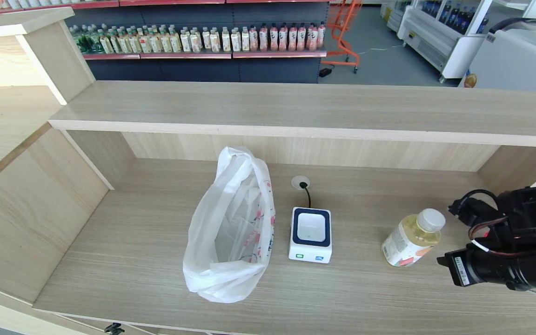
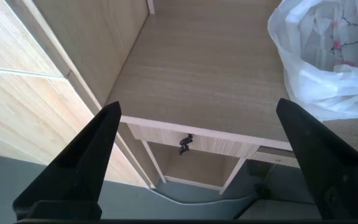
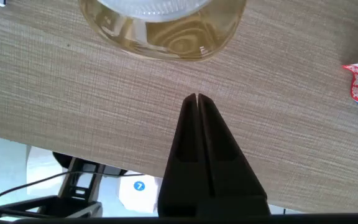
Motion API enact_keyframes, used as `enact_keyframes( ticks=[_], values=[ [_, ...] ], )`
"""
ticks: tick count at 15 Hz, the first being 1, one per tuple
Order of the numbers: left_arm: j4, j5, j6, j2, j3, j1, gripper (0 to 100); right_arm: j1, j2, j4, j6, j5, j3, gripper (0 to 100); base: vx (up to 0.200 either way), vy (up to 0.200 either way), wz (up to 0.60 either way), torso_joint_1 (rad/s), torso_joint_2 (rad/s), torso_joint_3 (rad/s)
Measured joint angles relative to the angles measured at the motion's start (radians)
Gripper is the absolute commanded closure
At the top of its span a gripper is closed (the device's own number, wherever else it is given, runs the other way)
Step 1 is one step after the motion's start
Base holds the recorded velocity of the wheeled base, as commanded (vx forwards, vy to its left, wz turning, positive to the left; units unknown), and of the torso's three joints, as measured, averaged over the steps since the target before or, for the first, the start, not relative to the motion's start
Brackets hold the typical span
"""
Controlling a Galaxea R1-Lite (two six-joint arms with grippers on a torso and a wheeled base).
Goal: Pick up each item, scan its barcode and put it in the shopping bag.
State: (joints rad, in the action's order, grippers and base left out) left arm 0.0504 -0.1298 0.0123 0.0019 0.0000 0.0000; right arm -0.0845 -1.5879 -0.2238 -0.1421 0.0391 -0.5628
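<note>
A clear plastic bottle of pale yellow drink with a white cap (image 1: 412, 238) is seen standing at the right of the frame on the light wooden counter (image 1: 133, 270). The right gripper (image 3: 197, 99) is held near it, jaws pressed together. A white barcode scanner with a dark blue frame (image 1: 311, 234) is placed at centre, with an open white plastic shopping bag (image 1: 231, 228) just left of it. The left gripper (image 2: 199, 112) is held over the counter's near edge, jaws wide apart.

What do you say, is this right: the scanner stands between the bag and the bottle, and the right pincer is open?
No: the right pincer is shut, as the right wrist view shows. The scanner does stand between the bag and the bottle.
</note>
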Motion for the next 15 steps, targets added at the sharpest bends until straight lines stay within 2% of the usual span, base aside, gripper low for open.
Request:
enact_keyframes(
  ticks=[2,7,8,13,15],
  values=[
    [0.0,0.0,0.0,0.0,0.0,0.0,0,-0.003,-0.025,-0.001,-0.056,0.002,0.0,100,0.0,0.0,0.0,0.0,0.0,0.0],
    [0.0,0.0,0.0,0.0,0.0,0.0,0,0.0,0.007,-0.002,-0.093,-0.018,0.022,100,0.0,0.0,0.0,0.0,0.0,0.0],
    [0.0,0.0,0.0,0.0,0.0,0.0,0,-0.001,0.01,-0.001,-0.12,-0.03,0.025,0,0.0,0.0,0.0,0.0,0.0,0.0],
    [0.0,0.0,0.0,0.0,0.0,0.0,0,-0.003,0.002,-0.085,-0.152,-0.024,0.037,0,0.0,0.0,0.0,0.0,0.0,0.0],
    [0.0,0.0,0.0,0.0,0.0,0.0,0,-0.003,-0.025,-0.147,-0.149,0.02,0.046,0,0.0,0.0,0.0,0.0,0.0,0.0]
  ],
)
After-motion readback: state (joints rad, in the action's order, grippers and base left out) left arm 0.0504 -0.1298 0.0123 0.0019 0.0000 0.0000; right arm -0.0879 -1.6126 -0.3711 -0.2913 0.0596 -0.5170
